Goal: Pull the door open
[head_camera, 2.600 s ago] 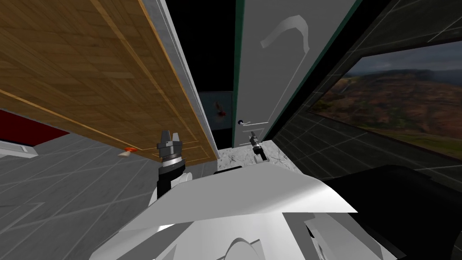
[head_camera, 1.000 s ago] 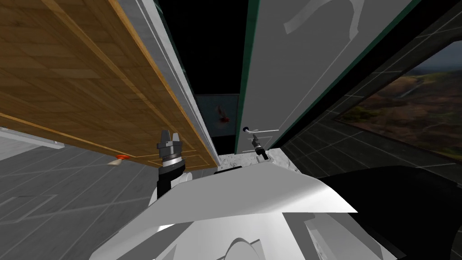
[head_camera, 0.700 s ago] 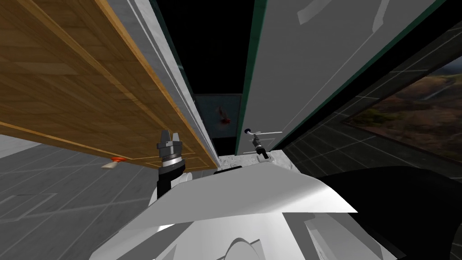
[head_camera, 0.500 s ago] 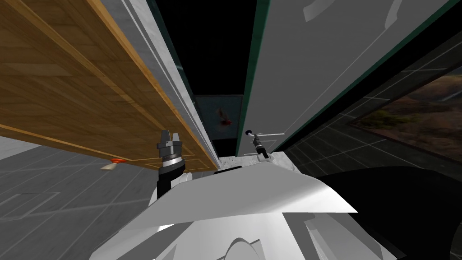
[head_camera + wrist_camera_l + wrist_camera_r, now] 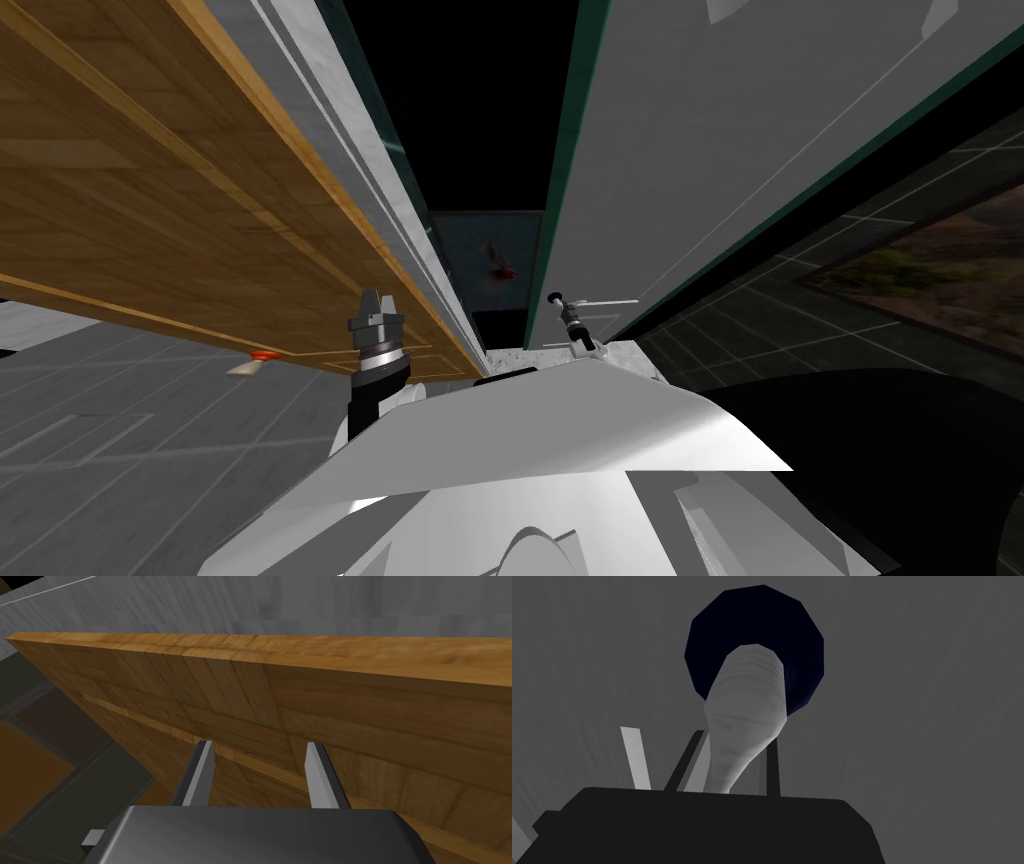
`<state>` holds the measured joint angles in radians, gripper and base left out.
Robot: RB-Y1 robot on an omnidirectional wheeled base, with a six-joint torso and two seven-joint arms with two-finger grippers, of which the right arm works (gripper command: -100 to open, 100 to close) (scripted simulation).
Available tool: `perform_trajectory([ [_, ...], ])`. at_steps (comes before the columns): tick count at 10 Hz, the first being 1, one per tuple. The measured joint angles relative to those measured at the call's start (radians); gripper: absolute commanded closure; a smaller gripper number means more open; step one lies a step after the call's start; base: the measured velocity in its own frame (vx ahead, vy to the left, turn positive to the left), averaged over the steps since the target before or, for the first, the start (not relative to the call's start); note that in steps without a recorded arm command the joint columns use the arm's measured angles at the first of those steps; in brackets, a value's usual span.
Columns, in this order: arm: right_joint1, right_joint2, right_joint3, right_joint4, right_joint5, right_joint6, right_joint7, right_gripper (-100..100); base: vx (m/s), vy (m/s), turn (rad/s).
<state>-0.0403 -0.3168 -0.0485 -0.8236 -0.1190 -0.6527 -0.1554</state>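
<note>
Right of the wooden panel [image 5: 150, 180], the grey door [image 5: 720, 150] is still shut, its lever handle [image 5: 744, 721] pinched by the right gripper [image 5: 736, 738]. The left gripper [image 5: 258, 744] hangs spread before the panel. Pulling off the door's arc could, I judge, slide the thin blades off the smooth lever.

No passage: black wall [image 5: 470, 110] between grey teal-edged door [image 5: 720, 130] and brown wooden panel [image 5: 150, 200]. The panel blocks your left fingers [image 5: 197, 776]; a grey lever handle [image 5: 744, 716] fills your right fingers [image 5: 773, 771].
</note>
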Motion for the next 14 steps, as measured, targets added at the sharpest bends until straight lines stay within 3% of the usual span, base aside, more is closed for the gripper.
perform_trajectory([
  [4,0.0,0.0,0.0,0.0,0.0,0.0,0.0,100,-0.022,-0.003,0.039],
  [7,0.02,-0.029,0.005,-0.005,-0.003,-0.024,-0.026,100,-0.172,-0.018,0.136],
  [12,0.078,-0.117,0.04,0.017,-0.004,-0.099,-0.12,100,-0.198,-0.042,0.22],
  [14,0.092,-0.141,0.054,0.021,-0.003,-0.129,-0.149,100,-0.154,-0.029,0.078],
])
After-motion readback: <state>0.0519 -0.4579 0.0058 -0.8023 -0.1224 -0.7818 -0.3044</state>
